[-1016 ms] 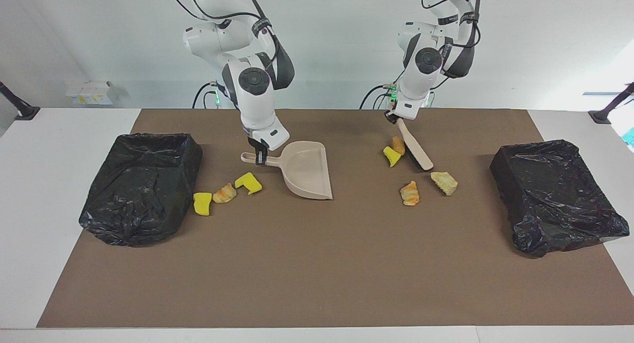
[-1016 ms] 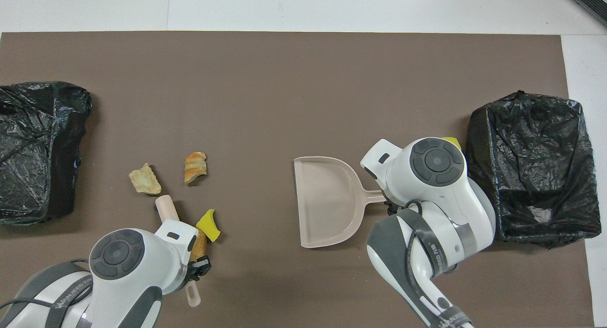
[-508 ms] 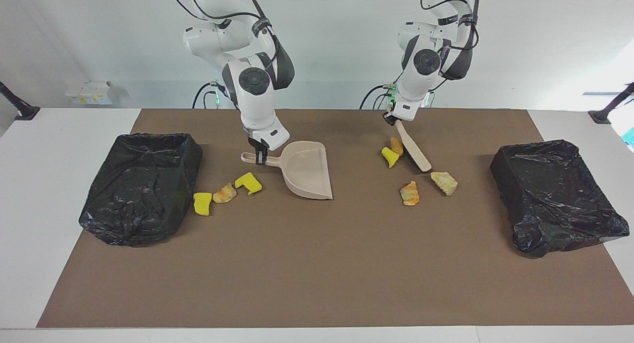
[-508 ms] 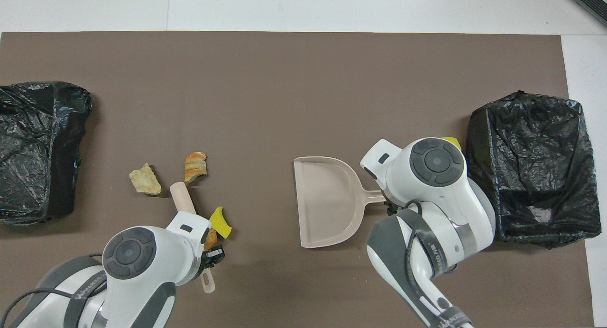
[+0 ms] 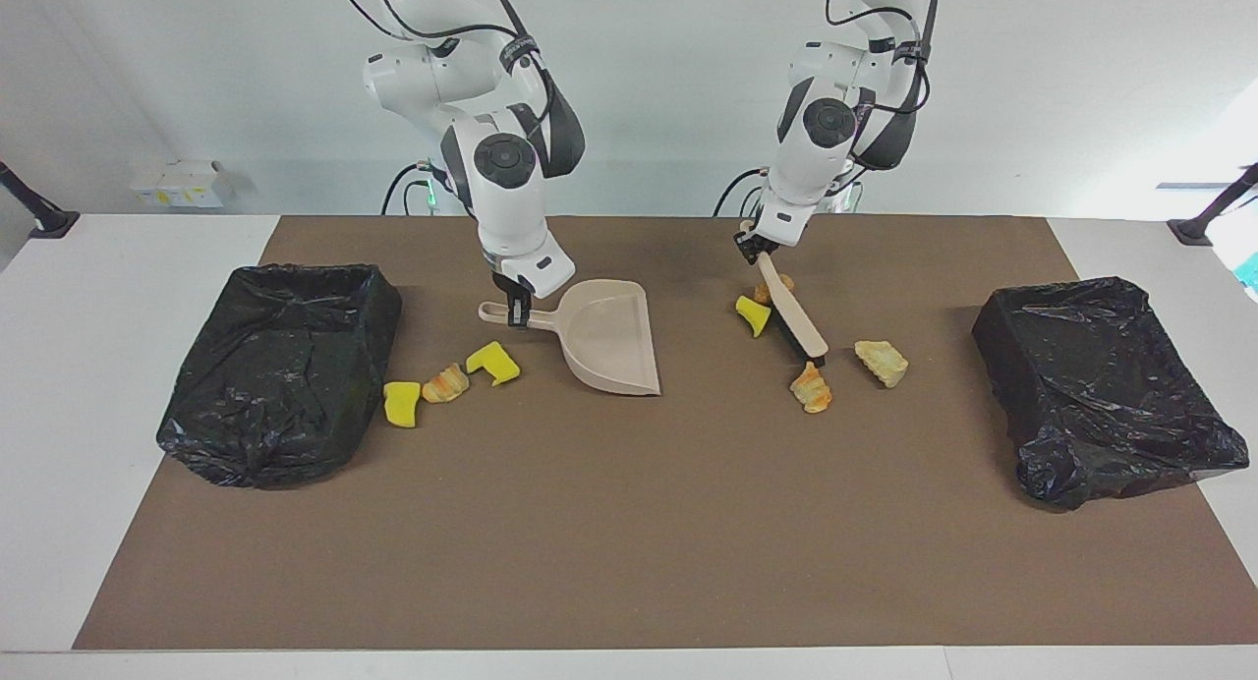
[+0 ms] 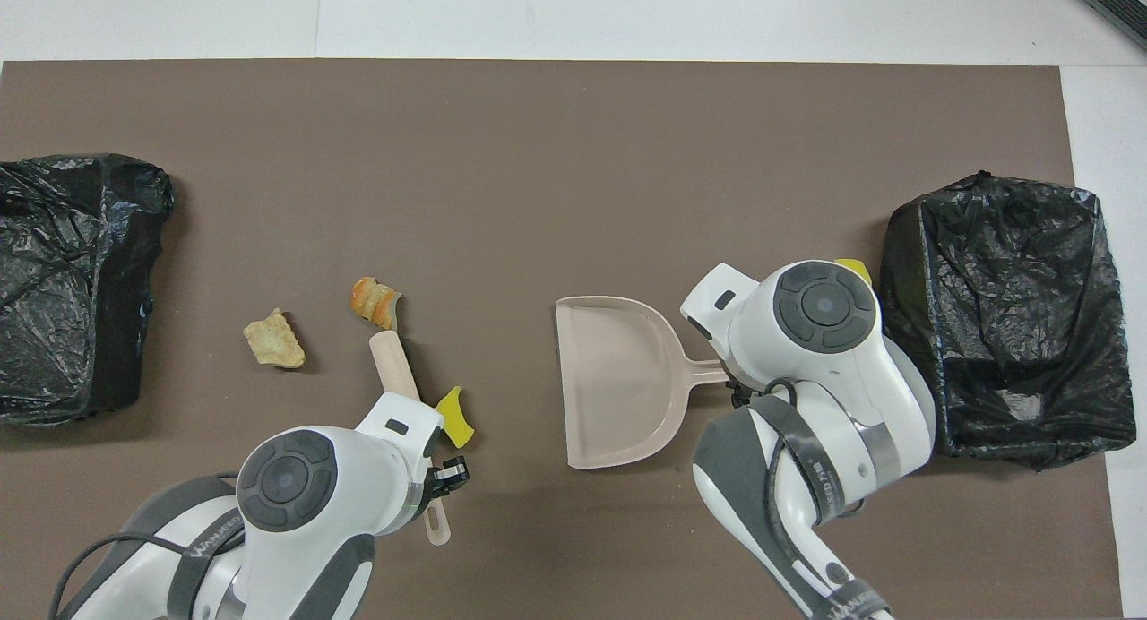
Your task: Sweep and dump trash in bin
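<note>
Facing view shows my left gripper (image 5: 749, 248) clamped on the brush (image 5: 792, 316), its head touching the croissant-like piece (image 5: 811, 386), and my right gripper (image 5: 518, 305) gripping the dustpan (image 5: 607, 337); I'd sweep low and steady toward the pan's open lip.

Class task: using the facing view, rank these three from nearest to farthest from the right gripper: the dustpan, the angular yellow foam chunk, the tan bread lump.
1. Dustpan: its handle is in the right gripper.
2. Angular yellow foam chunk: just past the handle.
3. Tan bread lump: toward the left arm's end.
</note>
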You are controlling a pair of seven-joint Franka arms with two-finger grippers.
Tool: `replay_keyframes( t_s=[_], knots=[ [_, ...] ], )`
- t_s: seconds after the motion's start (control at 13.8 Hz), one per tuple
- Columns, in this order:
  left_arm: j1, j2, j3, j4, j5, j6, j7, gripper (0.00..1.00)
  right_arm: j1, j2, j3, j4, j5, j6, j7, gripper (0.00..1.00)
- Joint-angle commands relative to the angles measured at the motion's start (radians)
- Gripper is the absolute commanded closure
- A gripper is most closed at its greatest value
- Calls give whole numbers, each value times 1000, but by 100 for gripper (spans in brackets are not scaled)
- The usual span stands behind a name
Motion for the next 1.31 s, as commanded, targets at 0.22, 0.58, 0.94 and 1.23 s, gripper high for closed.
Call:
replay_keyframes(
  t_s=[0.22,0.58,0.94,1.23],
  knots=[
    [-37,59,16,107,5,-40,23,100,9,-21,4,-18,-3,-30,-23,100],
    [104,59,22,239,107,-210,205,100,17,-22,4,-18,-3,-30,-20,100],
    [313,81,24,299,198,-261,466,100,17,-22,4,-18,-3,-29,-18,100],
    [451,86,25,299,233,-250,624,100,32,-22,4,-18,-3,-29,-9,100]
  ],
)
